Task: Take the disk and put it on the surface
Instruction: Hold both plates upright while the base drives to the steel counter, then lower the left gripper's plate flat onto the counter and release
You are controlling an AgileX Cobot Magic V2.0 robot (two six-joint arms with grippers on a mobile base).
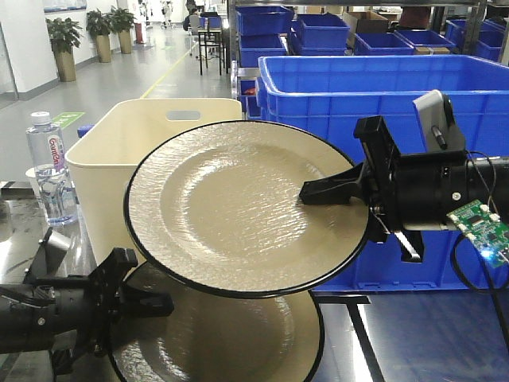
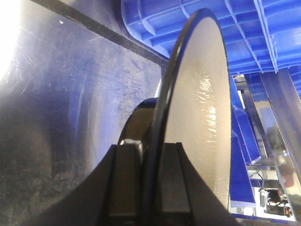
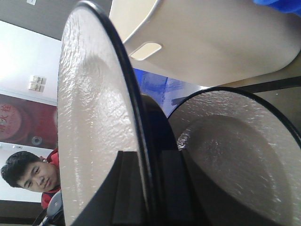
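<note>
Front view: my right pincer grips the right rim of the upper disk, which hangs tilted in the air above the counter. My left pincer is at the left rim of the lower disk, above the counter. I cannot tell if this disk touches it.
Left wrist view: both fingers are closed onto this rim.
Right wrist view: the upper disk's rim sits clamped between my fingers.

surface: dark, glossy, black tape lines | standing on it: cream bin, water bottle, blue crate | lower disk: held up at left rim, contact unclear
</note>
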